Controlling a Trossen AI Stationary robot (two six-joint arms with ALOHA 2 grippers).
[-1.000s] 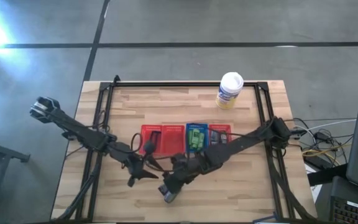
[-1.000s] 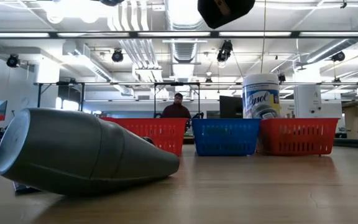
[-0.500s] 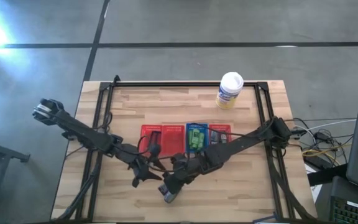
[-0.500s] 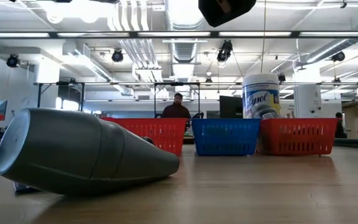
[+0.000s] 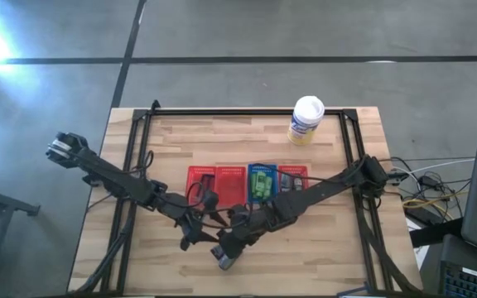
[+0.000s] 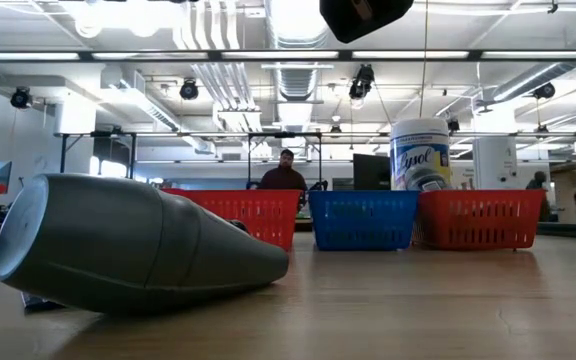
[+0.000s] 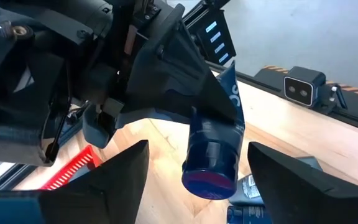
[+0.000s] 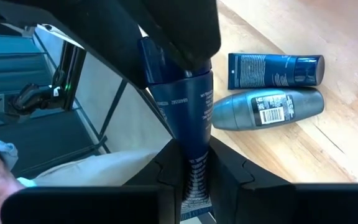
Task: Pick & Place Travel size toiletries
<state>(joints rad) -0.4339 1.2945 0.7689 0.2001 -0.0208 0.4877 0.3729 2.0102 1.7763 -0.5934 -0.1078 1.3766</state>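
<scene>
Right claw [image 8: 194, 171] clamped on crimped end of dark blue tube [image 8: 188, 112], held above near-centre of surface [image 5: 338, 248]. Left claw [image 7: 194, 180] spread wide, straddling cap, empty. Tube light, squashy, slick: grip stiff cap or crimp.

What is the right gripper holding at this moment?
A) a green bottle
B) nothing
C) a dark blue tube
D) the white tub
C: in the right wrist view the right gripper is shut on a dark blue tube, and the left wrist view shows the same tube's round cap facing the left arm's open fingers.
</scene>
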